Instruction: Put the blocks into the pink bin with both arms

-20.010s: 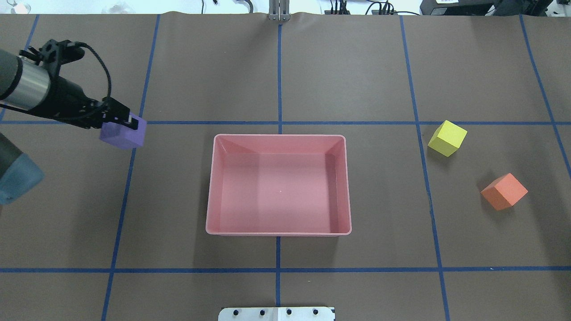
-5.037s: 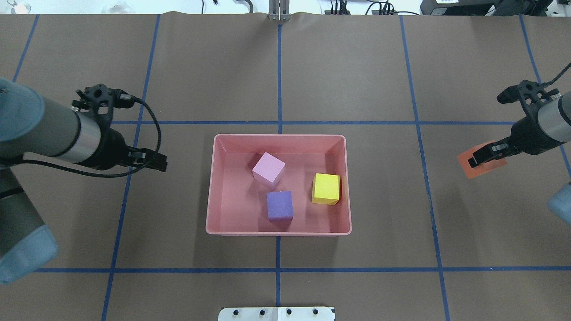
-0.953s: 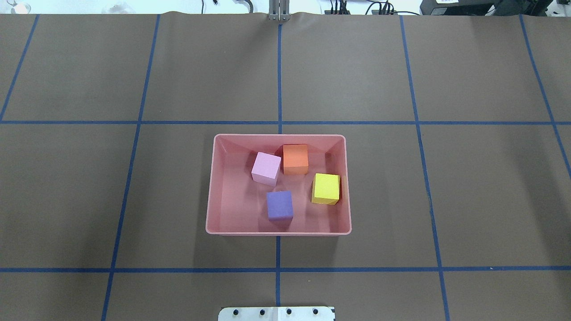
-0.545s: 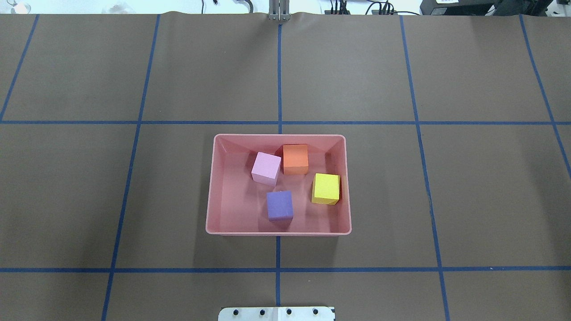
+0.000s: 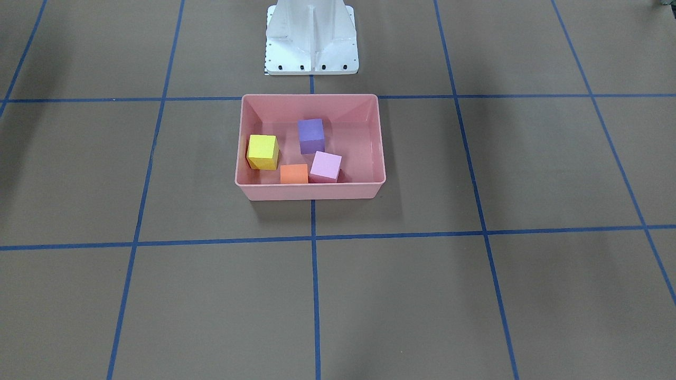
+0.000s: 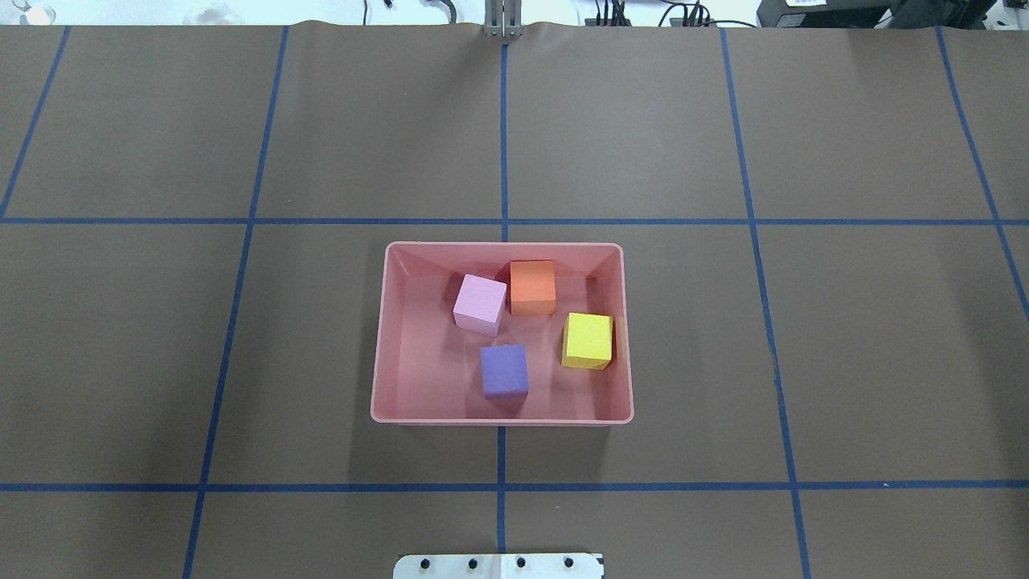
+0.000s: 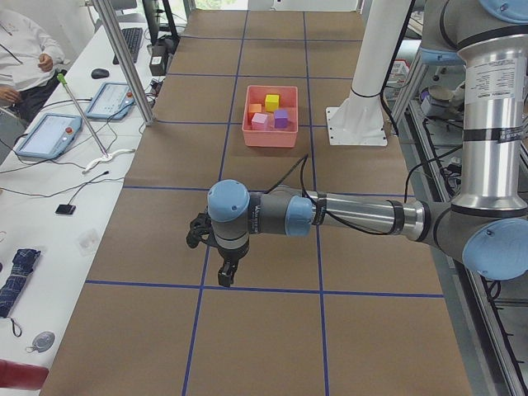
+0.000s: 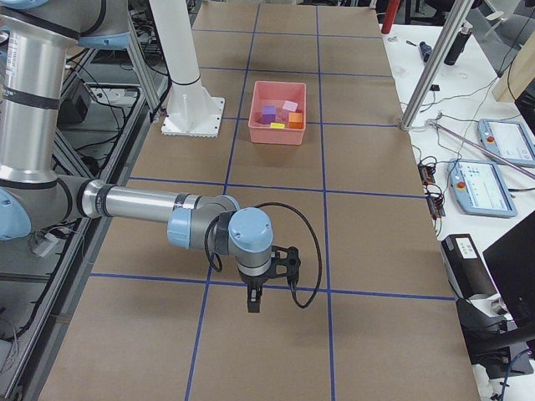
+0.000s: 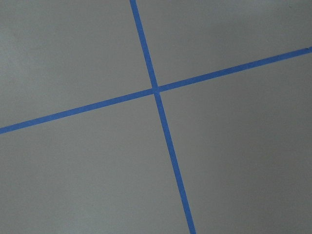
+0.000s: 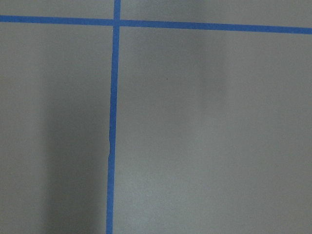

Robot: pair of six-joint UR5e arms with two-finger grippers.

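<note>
The pink bin (image 6: 502, 420) stands at the table's middle and holds all four blocks: orange (image 6: 532, 286), light pink-lilac (image 6: 480, 303), yellow (image 6: 587, 340) and purple (image 6: 504, 371). The front-facing view shows the same bin (image 5: 311, 191). Both arms are outside the overhead and front-facing views. My left gripper (image 7: 224, 276) shows only in the exterior left view, high over bare table far from the bin (image 7: 270, 136). My right gripper (image 8: 253, 301) shows only in the exterior right view, likewise far from the bin (image 8: 276, 134). I cannot tell whether either is open or shut. Both wrist views show only bare table.
The brown table cover carries a grid of blue tape lines. The white robot base (image 5: 311, 37) stands just behind the bin. A side bench with tablets (image 7: 49, 136) and a seated person (image 7: 21, 58) runs along the far table edge, with metal posts (image 8: 430, 71) beside it.
Nothing has moved in the last second. Since five seconds ago the orange block has come to lie in the bin and both arms have left the overhead view.
</note>
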